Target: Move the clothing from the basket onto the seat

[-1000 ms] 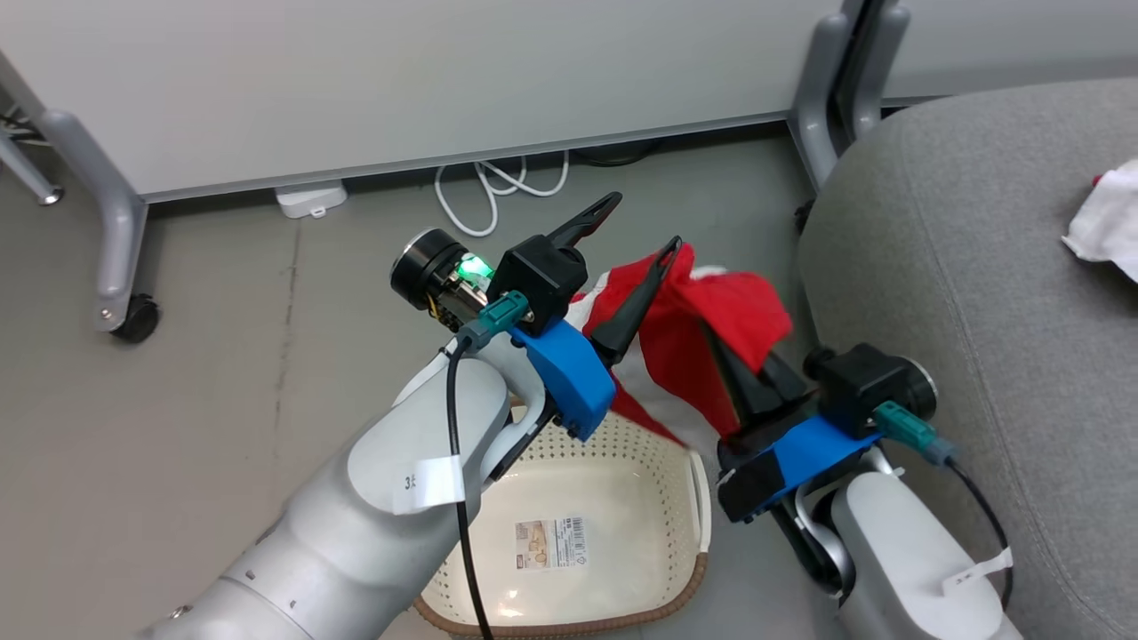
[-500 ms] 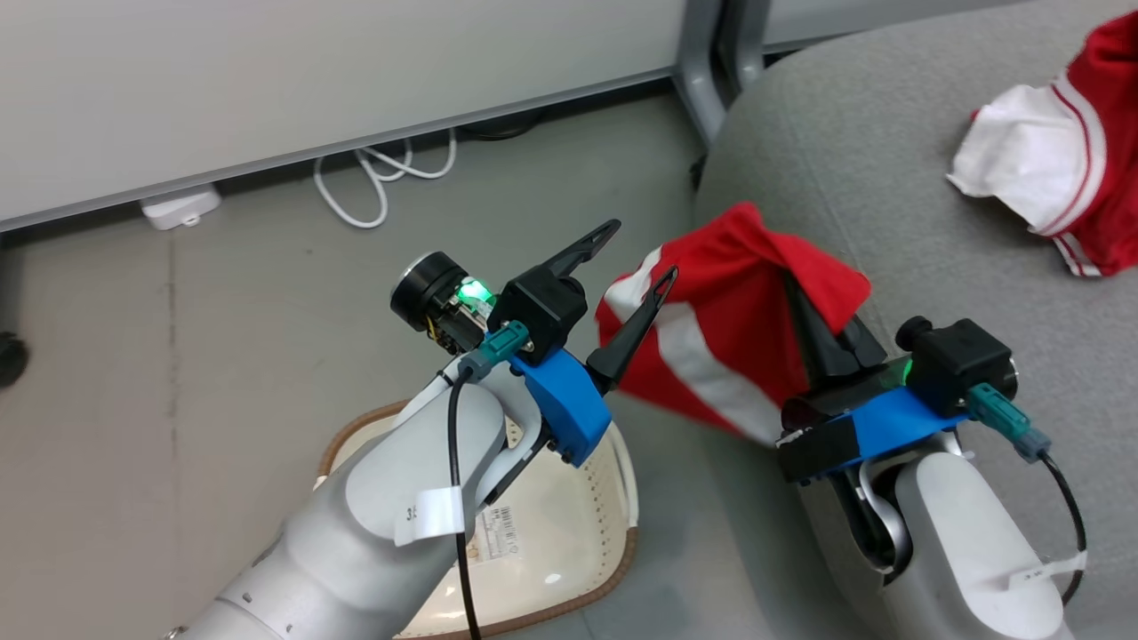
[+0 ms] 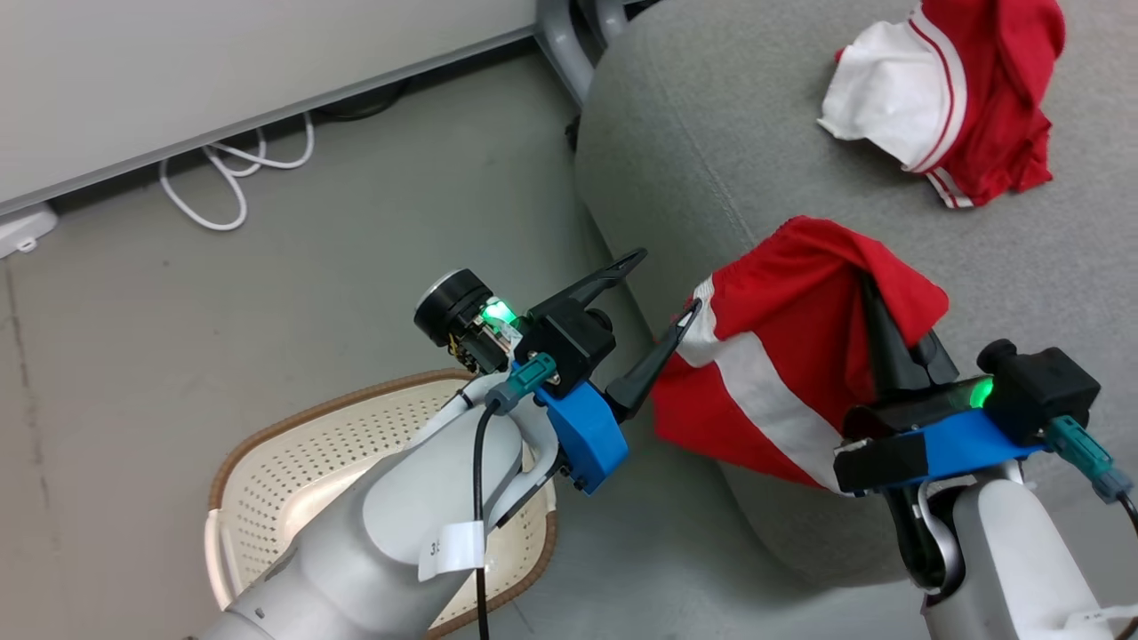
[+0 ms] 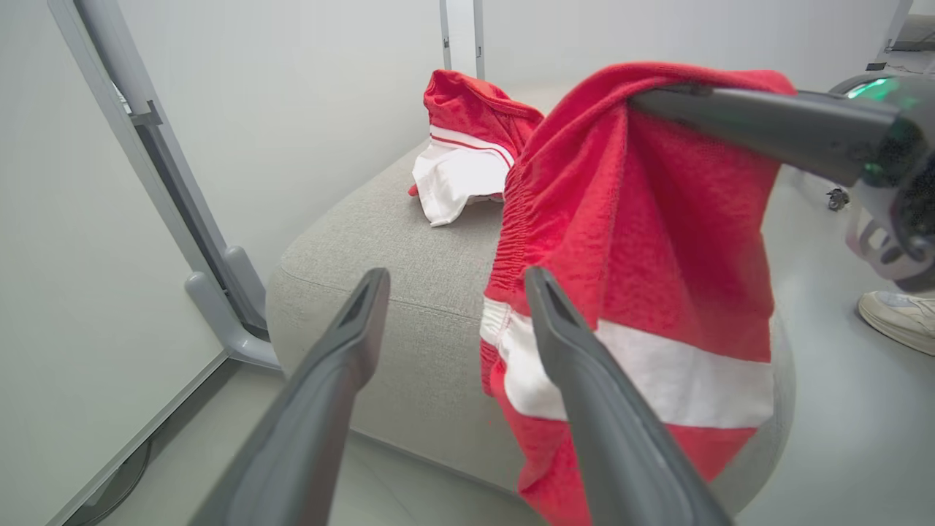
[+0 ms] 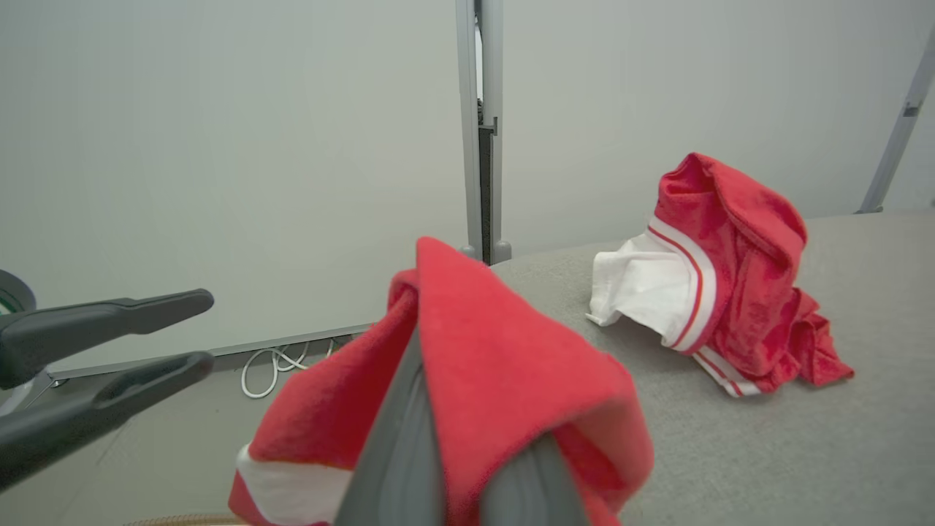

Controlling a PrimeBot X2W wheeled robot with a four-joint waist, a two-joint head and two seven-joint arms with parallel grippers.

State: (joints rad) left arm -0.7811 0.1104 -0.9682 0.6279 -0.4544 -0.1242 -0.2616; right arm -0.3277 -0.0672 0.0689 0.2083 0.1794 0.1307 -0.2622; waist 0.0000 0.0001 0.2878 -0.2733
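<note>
A red garment with a broad white stripe (image 3: 782, 356) hangs from my right gripper (image 3: 873, 300), which is shut on it at the left edge of the grey seat (image 3: 711, 151). The fabric drapes over the fingertips (image 5: 497, 351). My left gripper (image 3: 667, 283) stands open just left of the cloth with nothing between its fingers (image 4: 456, 281). One finger lies close against the garment's striped edge (image 4: 657, 256). Another red and white piece of clothing (image 3: 969, 116) lies crumpled further back on the seat (image 5: 730, 270). The cream basket (image 3: 293, 453) sits on the floor under my left forearm.
A white cable (image 3: 231, 178) loops on the floor by the pale wall panel. A grey partition leg (image 3: 560, 36) stands at the seat's far corner. A person's shoe (image 4: 902, 314) rests on the floor beyond the seat.
The camera has swung right, so the basket has slid to the lower left. My right gripper has carried the red garment from above the basket to the seat's edge. The left gripper stays open.
</note>
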